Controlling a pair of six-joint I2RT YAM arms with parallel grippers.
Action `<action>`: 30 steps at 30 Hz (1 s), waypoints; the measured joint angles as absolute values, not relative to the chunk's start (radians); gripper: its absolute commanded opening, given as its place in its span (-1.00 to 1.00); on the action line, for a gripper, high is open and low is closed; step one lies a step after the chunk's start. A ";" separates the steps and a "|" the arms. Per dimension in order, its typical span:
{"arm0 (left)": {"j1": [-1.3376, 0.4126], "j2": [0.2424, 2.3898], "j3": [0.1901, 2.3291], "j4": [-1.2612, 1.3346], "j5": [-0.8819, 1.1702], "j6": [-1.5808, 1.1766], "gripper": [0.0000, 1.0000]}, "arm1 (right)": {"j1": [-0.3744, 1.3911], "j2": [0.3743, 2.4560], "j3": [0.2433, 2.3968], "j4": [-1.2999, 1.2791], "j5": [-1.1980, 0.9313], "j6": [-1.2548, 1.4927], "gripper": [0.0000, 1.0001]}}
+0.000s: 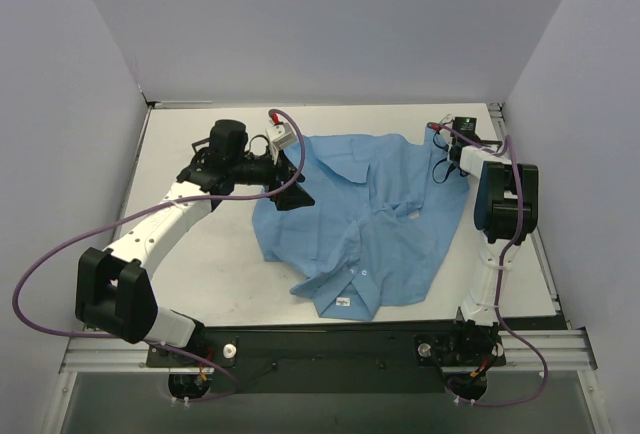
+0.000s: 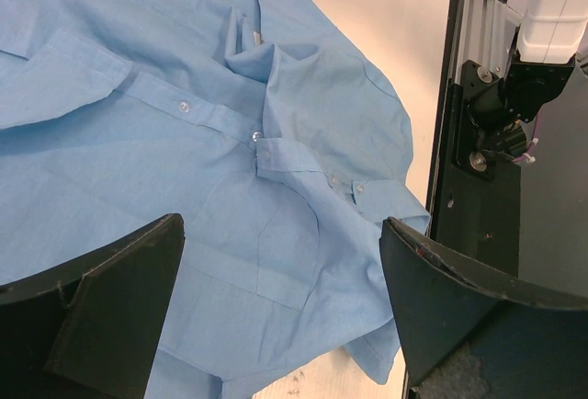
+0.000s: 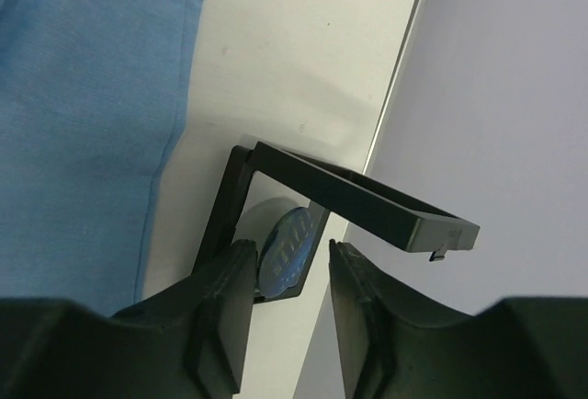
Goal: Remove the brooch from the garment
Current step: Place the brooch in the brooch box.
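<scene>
The garment (image 1: 370, 224) lies crumpled mid-desk, its far left edge hidden under the left gripper (image 1: 290, 189), which gapes wide and holds nothing. At the far right corner, the right gripper (image 3: 292, 250) closely flanks the brooch (image 3: 285, 254); whether it grips is unclear. The disc is dark blue with paler marks, its rim partly hidden by a black frame (image 3: 367, 192).

The garment (image 1: 370, 214) is plain light blue with white buttons and a small white label (image 1: 342, 301). Between the right gripper's (image 3: 292, 250) black fingers (image 3: 225, 298), the brooch (image 3: 285, 245) is dark blue with paler streaks. The frame (image 3: 367, 192) beyond them is black and the table (image 3: 276, 50) is cream.
</scene>
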State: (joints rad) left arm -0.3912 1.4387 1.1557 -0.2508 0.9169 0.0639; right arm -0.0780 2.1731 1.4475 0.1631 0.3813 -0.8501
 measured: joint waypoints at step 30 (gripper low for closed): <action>-0.391 1.416 1.154 -0.252 0.907 0.068 0.95 | -0.028 1.867 1.480 -0.242 0.102 -0.551 0.94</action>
